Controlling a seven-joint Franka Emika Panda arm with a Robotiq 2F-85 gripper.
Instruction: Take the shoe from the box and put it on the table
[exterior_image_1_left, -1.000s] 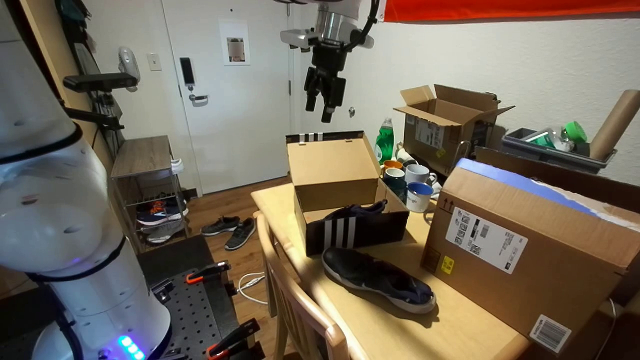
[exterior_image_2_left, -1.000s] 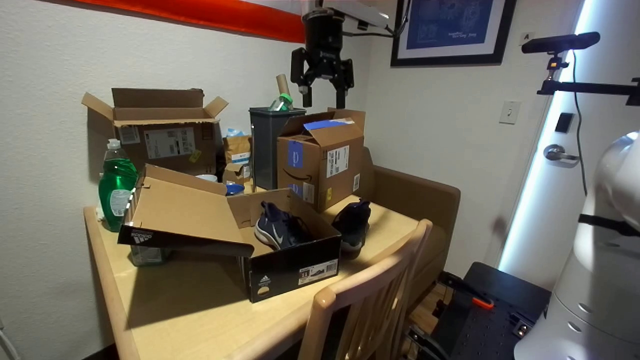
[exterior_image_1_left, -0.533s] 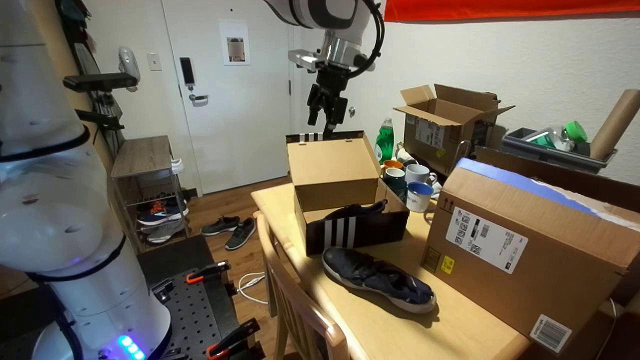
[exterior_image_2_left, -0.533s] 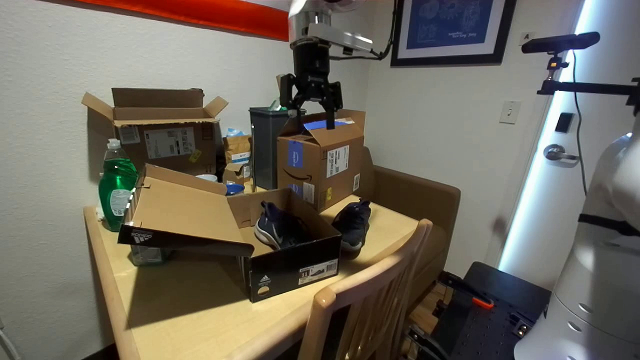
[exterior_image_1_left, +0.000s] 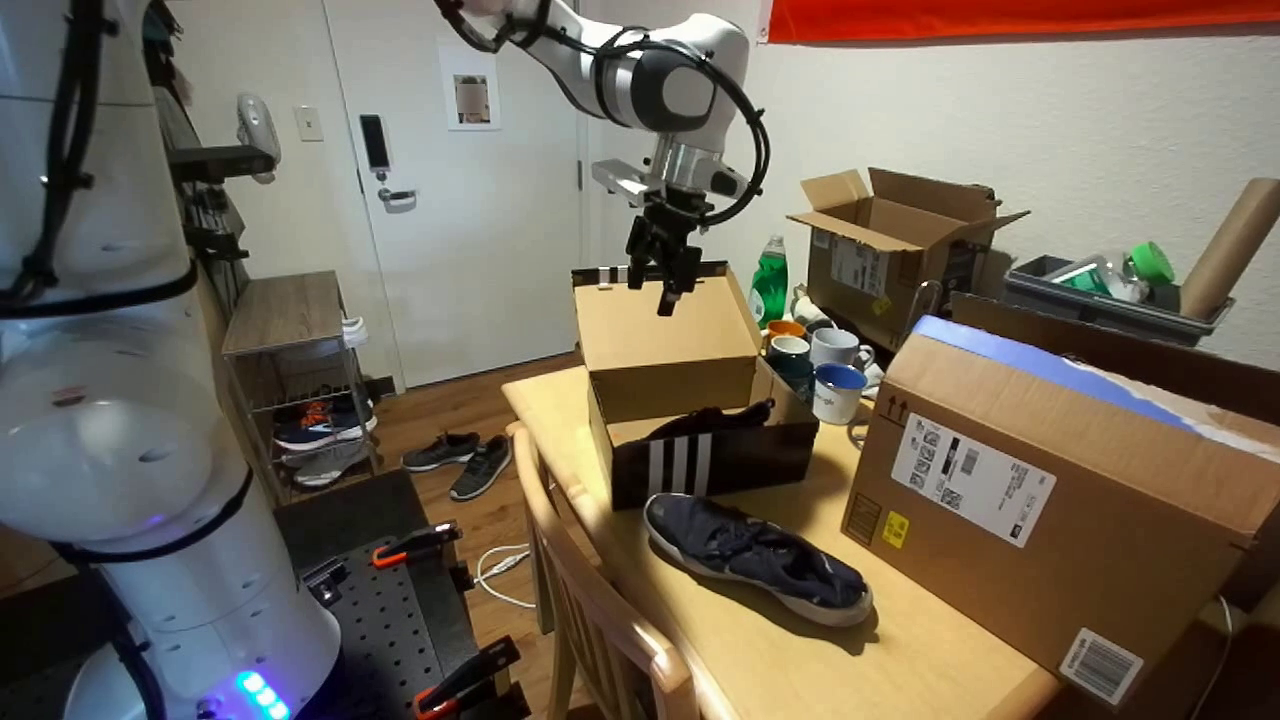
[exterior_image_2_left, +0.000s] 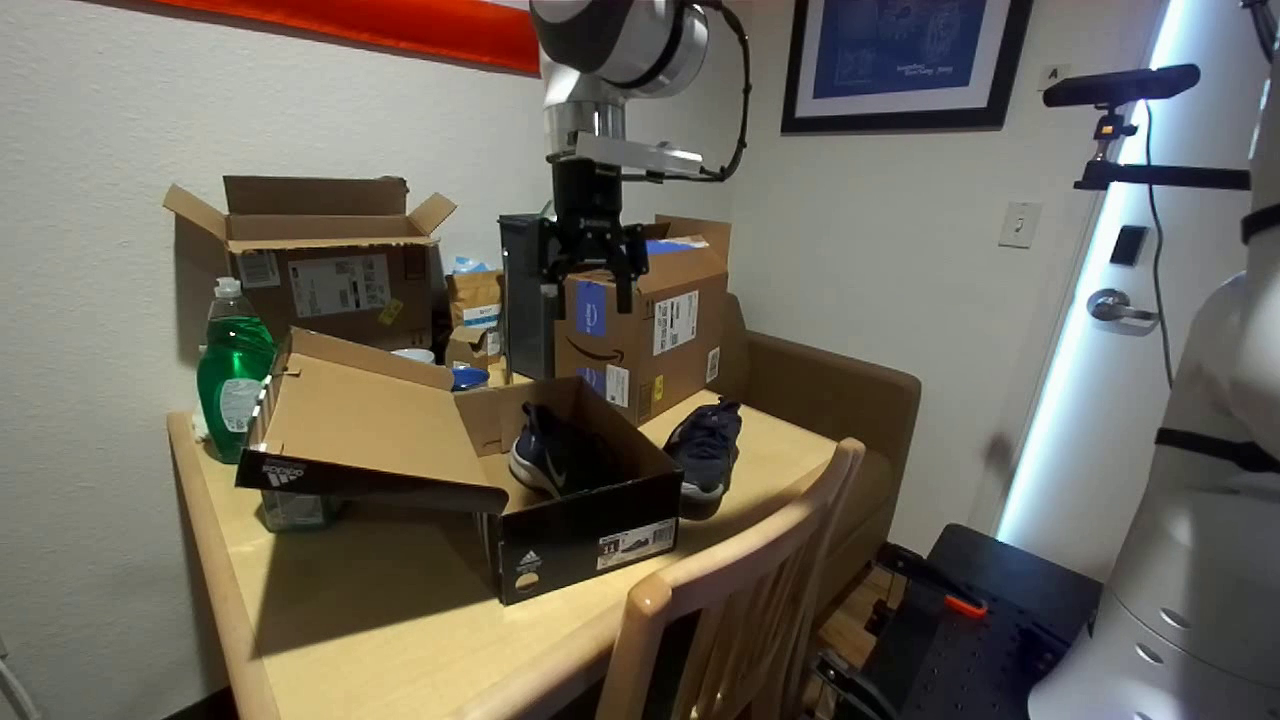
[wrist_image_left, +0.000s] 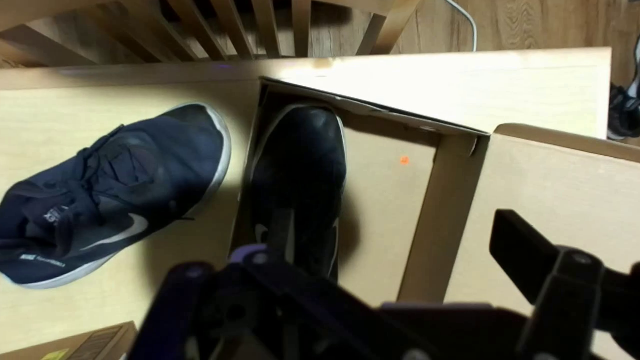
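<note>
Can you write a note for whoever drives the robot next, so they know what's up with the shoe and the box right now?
Pincer: open, holding nothing, above the box.
Things: the shoe lies inside the box. The other shoe, much like it, is on the table beside the box.
Done: the lid is open. I can't tell who put the other shoe on the table.
Left: grip the shoe in the box, lift it out, set it on the table, let go.
</note>
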